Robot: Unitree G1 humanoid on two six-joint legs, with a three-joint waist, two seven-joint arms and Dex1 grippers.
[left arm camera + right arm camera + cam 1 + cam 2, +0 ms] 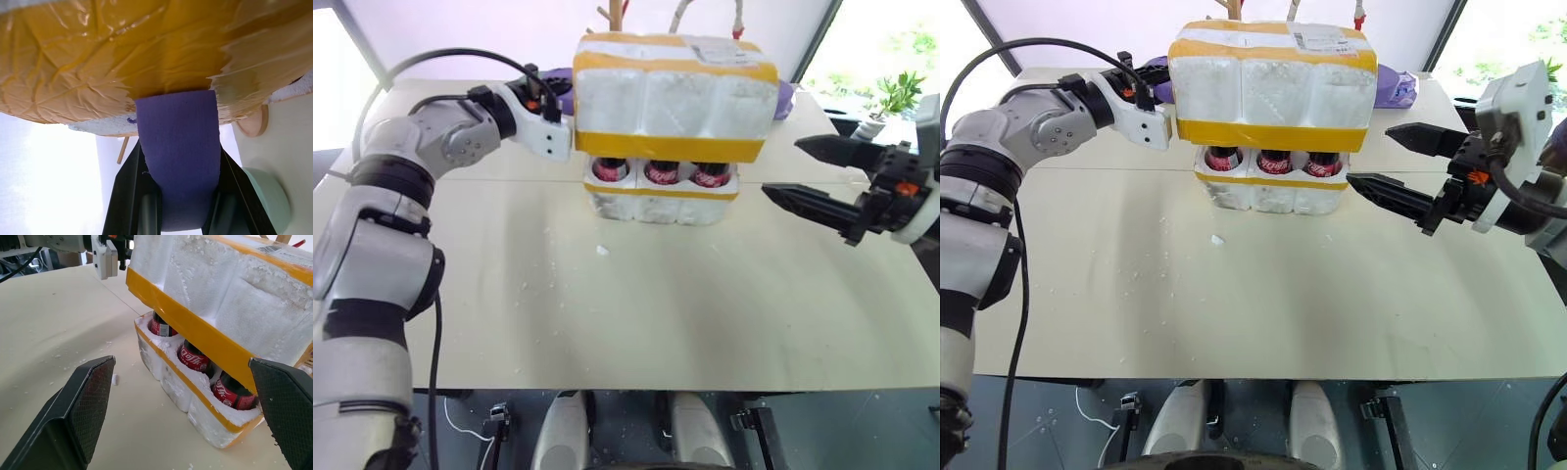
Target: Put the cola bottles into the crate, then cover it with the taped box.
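The taped box [674, 98], white foam with yellow bands and a shipping label, hangs just over the crate [661, 204], its lower edge hiding the bottle tops. Three cola bottles [662, 172] show their red labels in the crate's front row; any behind them are hidden. My left gripper [178, 152] is at the box's left side, shut on a purple strap [178, 127] that comes off the box. My right gripper [781, 167] stands open to the right of the crate, apart from it, fingers [83, 411] pointing toward it.
The crate rests on a pale table [636, 323] with wide bare room in front. A white foam crumb [602, 251] lies left of centre. A wooden stand [615, 15] rises behind the box. A purple strap end [1396, 86] sticks out at the box's right.
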